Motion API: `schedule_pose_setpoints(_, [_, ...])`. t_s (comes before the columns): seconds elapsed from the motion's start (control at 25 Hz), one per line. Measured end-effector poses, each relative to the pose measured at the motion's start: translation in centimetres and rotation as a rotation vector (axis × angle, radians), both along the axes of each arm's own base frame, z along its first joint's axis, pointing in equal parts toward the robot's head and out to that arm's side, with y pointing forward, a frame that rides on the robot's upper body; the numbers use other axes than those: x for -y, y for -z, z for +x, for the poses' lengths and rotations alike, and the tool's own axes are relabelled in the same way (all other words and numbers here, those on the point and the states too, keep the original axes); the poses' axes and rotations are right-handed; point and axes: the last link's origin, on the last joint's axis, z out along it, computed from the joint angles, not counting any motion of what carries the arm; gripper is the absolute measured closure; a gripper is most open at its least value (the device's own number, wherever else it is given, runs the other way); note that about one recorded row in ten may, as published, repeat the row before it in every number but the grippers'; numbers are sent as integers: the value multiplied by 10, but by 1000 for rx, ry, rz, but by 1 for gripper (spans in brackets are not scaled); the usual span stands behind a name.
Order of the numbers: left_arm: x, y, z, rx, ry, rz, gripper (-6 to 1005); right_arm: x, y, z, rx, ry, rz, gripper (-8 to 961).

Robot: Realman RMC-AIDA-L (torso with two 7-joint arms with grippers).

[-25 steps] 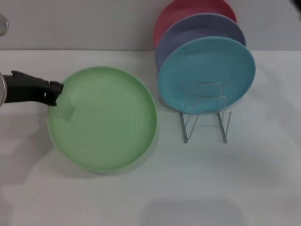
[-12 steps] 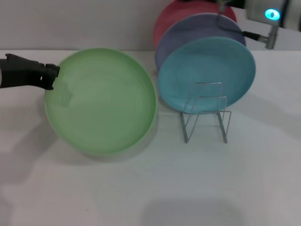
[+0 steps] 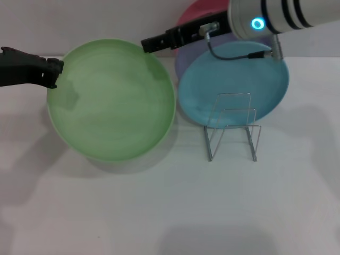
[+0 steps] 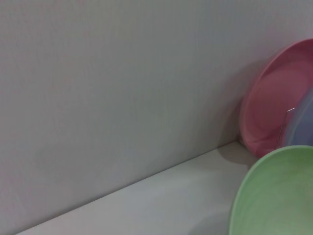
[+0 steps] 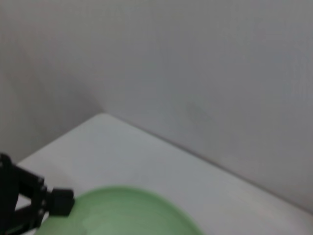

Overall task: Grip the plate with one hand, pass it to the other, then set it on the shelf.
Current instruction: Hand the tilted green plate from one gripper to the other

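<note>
The light green plate (image 3: 111, 101) hangs above the table, tilted, held at its left rim by my left gripper (image 3: 56, 74), which is shut on it. The plate also shows in the left wrist view (image 4: 279, 196) and in the right wrist view (image 5: 122, 210), where the left gripper (image 5: 58, 203) pinches the rim. My right gripper (image 3: 144, 45) reaches in from the upper right, its tip at the plate's far right rim. The silver wire shelf (image 3: 232, 127) stands to the right of the plate.
A turquoise plate (image 3: 234, 79), a lavender plate (image 3: 183, 61) and a pink plate (image 3: 202, 10) stand on edge in the shelf, one behind the other, against the back wall. The shelf's front loops hold nothing. White table (image 3: 170, 212) lies in front.
My left gripper has lifted the green plate up and slightly left. My right arm has come in from the upper right and reached the plate's far right rim.
</note>
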Motion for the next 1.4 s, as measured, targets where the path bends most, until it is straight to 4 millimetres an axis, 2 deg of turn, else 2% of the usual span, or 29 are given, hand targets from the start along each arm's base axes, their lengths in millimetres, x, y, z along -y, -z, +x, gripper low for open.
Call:
schedule_pose_setpoints(0.12, [0,0,0,0,0,0,977,-2,11,0,26,7,-35,129])
schedule_pose_setpoints(0.72, [0,5,4,13,10,-16,977,-7,31,5,67,-7,-48,146])
schedule_pose_setpoints(1.24, [0,6,5,27,13,-18,977,-11,38,10,94,-42,-41,192])
schedule_pose_setpoints(1.32, [-2,5,5,31,17,-6,977,-10,38,10,99,-61,-37,369])
schedule_pose_setpoints(1.4, [-2,5,5,33,18,0,977,-10,37,11,101,-66,-35,466])
